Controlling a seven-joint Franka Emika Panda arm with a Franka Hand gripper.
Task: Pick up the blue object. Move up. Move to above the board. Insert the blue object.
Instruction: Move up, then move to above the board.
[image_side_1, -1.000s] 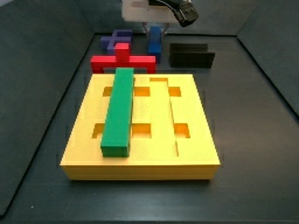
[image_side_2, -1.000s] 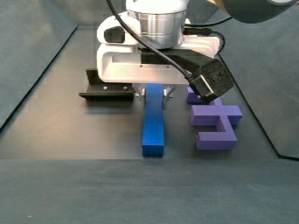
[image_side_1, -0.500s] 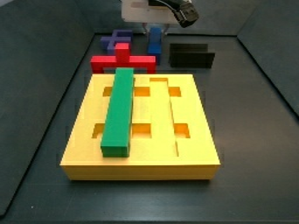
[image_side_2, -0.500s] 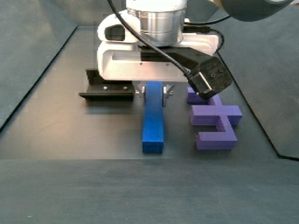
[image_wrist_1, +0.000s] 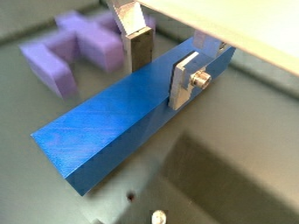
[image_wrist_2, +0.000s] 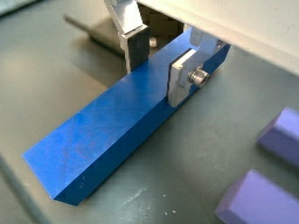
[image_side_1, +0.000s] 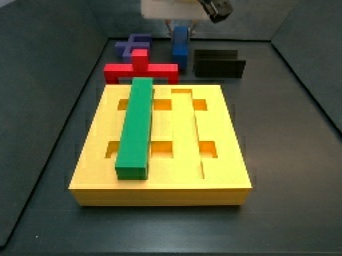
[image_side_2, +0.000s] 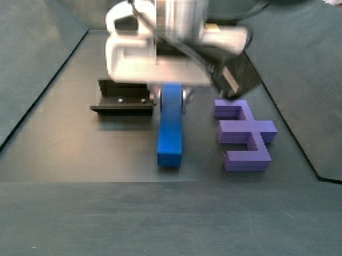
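1. Since the earlier frames the gripper (image_side_2: 171, 88) has risen, and the blue bar (image_side_2: 171, 125) came up with it; in a side view the bar (image_side_1: 179, 42) now sits higher against the back wall.
2. Gripper pinches the blue bar near its middle; both wrist views show finger plates (image_wrist_1: 187, 77) (image_wrist_2: 184, 75) pressed on its long sides; the bar (image_wrist_1: 131, 112) (image_wrist_2: 126, 122) juts out past the fingers.
3. Bar is at the far edge of the floor, well apart from the board (image_side_1: 221, 172).
4. Board lies near the front edge; green bar (image_side_1: 136, 125) sits in its left groove.
5. Red piece (image_side_1: 140, 70) touches the board's far edge; fixture (image_side_1: 221, 63) sits in the far right corner.
6. Purple block (image_side_2: 245, 139) lies just beside the bar.
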